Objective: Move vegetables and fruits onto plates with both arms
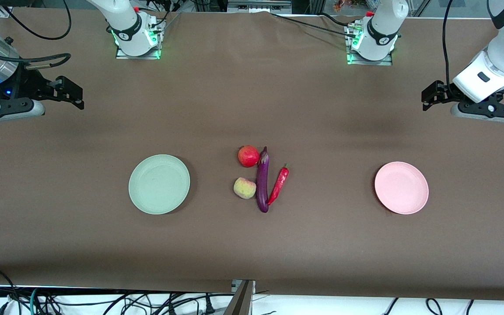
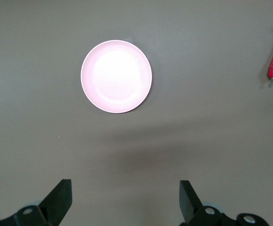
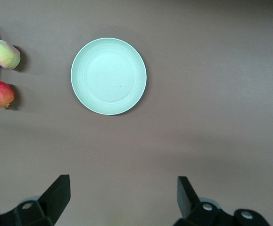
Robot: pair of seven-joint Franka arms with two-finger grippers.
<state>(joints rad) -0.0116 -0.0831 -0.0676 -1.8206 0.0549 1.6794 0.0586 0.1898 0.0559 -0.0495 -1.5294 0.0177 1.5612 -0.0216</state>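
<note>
A brown bench (image 1: 252, 245) carries everything. The eggplant is the landmark here, lying near the middle of the bench.

The two arms both wait, raised at the ends of the bench. The right gripper (image 1: 70, 92) hangs over bare bench at the right arm's end, well apart from the eggplant, its fingers (image 3: 56, 195) spread wide with nothing between them. The left gripper (image 1: 431, 95) hangs over bare bench at the left arm's end, likewise spread wide and holding nothing.

The green plate (image 1: 159, 184) lies flat, well apart from the eggplant toward the right arm's end, with nothing on it. The pink plate (image 1: 401, 187), a little smaller, lies well apart from the eggplant toward the left arm's end, also bare.

The eggplant (image 1: 262, 180) lies with its stem end farther from the front camera. The chili pepper (image 1: 278, 185) lies just beside it on the left arm's side, slanted, its tip touching or nearly touching the eggplant. The pomegranate (image 1: 248, 156) sits against the eggplant's stem end on the right arm's side. The peach (image 1: 244, 188) sits against the eggplant on the same side, nearer the front camera than the pomegranate.
</note>
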